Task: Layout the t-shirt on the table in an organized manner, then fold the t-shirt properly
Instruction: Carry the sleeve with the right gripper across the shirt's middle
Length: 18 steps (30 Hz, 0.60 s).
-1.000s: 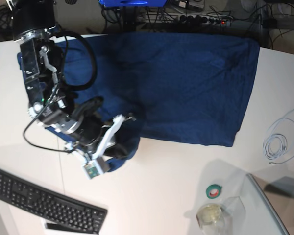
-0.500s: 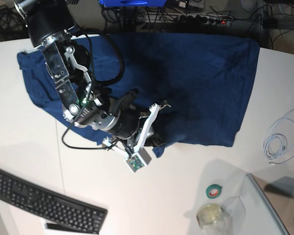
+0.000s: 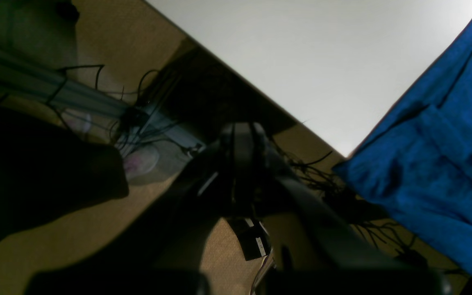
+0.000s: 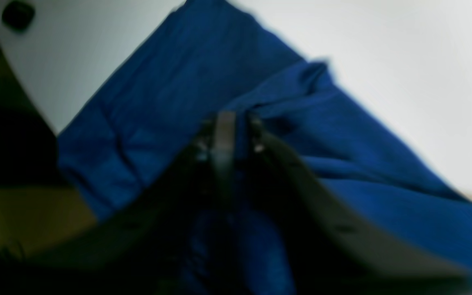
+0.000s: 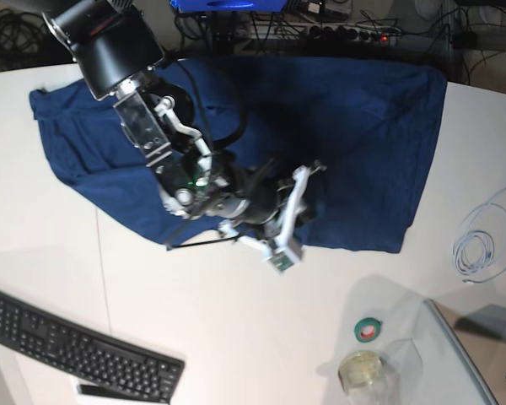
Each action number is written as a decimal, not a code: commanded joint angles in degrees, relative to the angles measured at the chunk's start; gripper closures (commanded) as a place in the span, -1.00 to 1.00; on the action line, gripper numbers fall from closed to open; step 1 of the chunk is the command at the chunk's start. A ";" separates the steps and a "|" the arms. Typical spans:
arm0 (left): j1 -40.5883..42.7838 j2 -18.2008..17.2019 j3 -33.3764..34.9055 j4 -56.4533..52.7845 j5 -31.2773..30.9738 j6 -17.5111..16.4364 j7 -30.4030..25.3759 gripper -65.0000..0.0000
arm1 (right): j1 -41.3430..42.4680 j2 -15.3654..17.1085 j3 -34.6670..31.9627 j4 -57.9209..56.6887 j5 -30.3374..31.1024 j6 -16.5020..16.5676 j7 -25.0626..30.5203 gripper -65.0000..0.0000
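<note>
Right tool (image 5: 308,181) is reaching low across the t-shirt (image 5: 354,135), spread along the far edge of the counter (image 5: 236,337), jaws narrowly parted over a fabric ridge; a keyboard (image 5: 76,346) is lying at the near-left corner.

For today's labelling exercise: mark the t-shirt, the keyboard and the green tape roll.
t-shirt (image 5: 363,143): base view, flat right part of the cloth.
keyboard (image 5: 76,346): base view, middle of the keys.
green tape roll (image 5: 369,330): base view, on its ring.
</note>
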 commanded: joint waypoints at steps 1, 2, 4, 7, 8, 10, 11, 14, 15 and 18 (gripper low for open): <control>0.58 -1.28 -0.49 0.83 -0.71 0.00 -1.12 1.00 | 1.84 -0.91 -2.10 0.89 1.00 0.49 0.95 0.34; 0.49 -1.28 -0.49 0.83 -0.71 0.00 -1.12 1.00 | 2.11 -0.91 -3.60 0.98 1.00 0.49 0.60 0.15; 0.22 -1.28 -0.49 0.83 -0.71 0.00 -1.12 1.00 | 2.19 -0.82 -5.44 2.12 1.00 0.49 0.42 -0.18; 0.14 -1.28 -0.49 0.83 -0.71 0.00 -1.12 1.00 | 1.93 2.43 -4.91 7.13 1.00 0.14 0.86 -0.26; 0.14 -1.37 -0.49 0.83 -0.71 0.00 -1.12 1.00 | 1.84 3.84 -3.24 9.07 1.00 0.14 0.86 -0.21; 0.14 -1.37 -0.49 0.83 -0.71 0.00 -1.12 1.00 | 0.35 6.03 1.94 12.32 1.00 0.05 0.78 -0.13; 0.14 -1.37 -0.49 0.83 -0.71 0.00 -1.12 1.00 | -0.79 7.09 6.34 13.81 1.00 -0.04 0.78 -0.10; 0.05 -1.37 -0.49 1.18 -0.71 0.00 -1.12 1.00 | -3.87 8.76 20.67 14.17 1.00 -1.71 0.51 -0.11; 0.05 -1.37 -0.41 1.36 -0.71 0.00 -1.12 1.00 | -4.22 9.73 25.15 12.94 1.00 -1.80 0.42 -0.11; -0.04 -1.98 2.49 1.44 -0.71 0.00 -1.21 1.00 | -3.34 14.21 30.25 5.99 1.00 -1.80 0.42 -0.11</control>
